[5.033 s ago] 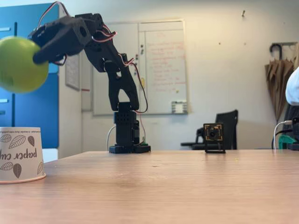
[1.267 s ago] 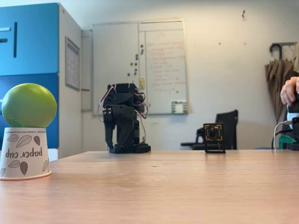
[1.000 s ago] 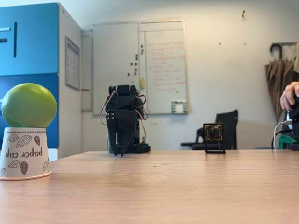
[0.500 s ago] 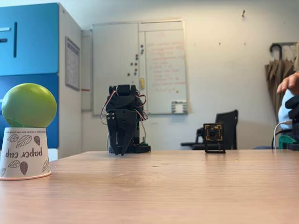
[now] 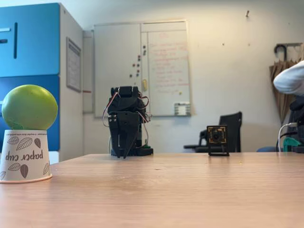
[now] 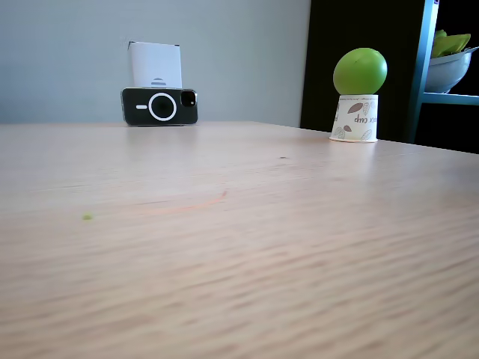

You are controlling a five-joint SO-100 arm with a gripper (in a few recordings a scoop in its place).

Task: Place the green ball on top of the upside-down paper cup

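The green ball (image 5: 29, 107) rests on top of the upside-down paper cup (image 5: 25, 156), which stands at the left edge of the wooden table (image 5: 180, 190). Ball (image 6: 360, 71) and cup (image 6: 355, 119) also show at the far right of the table in the other fixed view. The black arm is folded over its base at the table's far end. Its gripper (image 5: 125, 153) hangs straight down there, well away from the cup. The fingers look shut, with nothing between them.
A small black camera on a stand (image 5: 217, 139) sits at the table's far edge, right of the arm. A person's white sleeve (image 5: 289, 80) shows at the right edge. A phone (image 6: 159, 106) leans against a white box. A blue cabinet (image 5: 33, 57) stands behind the cup.
Five seconds ago the gripper held the ball above the cup; the ball now sits on the cup. The arm has folded back to its base, gripper turned downward. The person's arm has risen.
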